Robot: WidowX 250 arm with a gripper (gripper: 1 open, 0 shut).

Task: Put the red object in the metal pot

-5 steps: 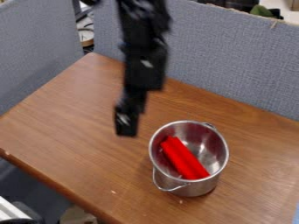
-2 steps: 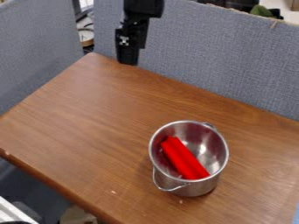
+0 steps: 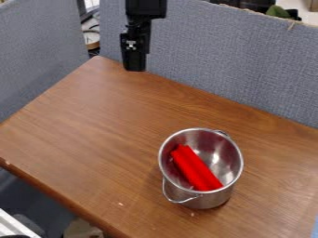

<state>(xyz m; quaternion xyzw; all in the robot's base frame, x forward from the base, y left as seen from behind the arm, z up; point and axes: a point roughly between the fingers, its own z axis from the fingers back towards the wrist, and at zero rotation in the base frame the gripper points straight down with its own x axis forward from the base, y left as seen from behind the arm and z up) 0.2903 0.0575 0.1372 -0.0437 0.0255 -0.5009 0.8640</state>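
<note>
The red object (image 3: 195,167) lies slanted inside the metal pot (image 3: 178,144), which stands on the wooden table toward the front right. My gripper (image 3: 133,63) hangs high at the back left, above the table's far edge and well apart from the pot. Its dark fingers point down with nothing between them, and it is open.
The brown wooden table (image 3: 87,130) has its front edge at the lower left. Grey partition walls (image 3: 248,65) close off the back and left sides. Some clutter shows beyond the walls at the top.
The arm has lifted away from beside the pot and moved up and back to the far left. The red object stays in the pot.
</note>
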